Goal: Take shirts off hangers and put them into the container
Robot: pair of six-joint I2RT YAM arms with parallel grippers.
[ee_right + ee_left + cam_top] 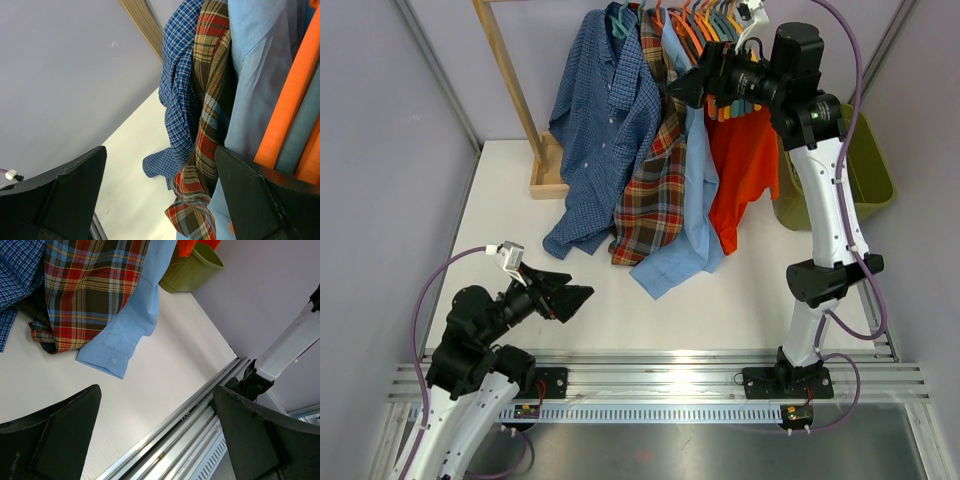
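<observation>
Four shirts (pixel 655 190) on hangers (pixel 705 15) beside the olive basket (pixel 872 165); left tool (pixel 575 295) and right tool (pixel 678 88) both wide open.

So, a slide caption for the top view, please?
Four shirts hang from a rack; open right gripper beside them, green basket nearby.

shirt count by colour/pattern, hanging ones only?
blue check shirt: 1
plaid shirt: 1
light blue shirt: 1
orange shirt: 1
Total: 4
</observation>
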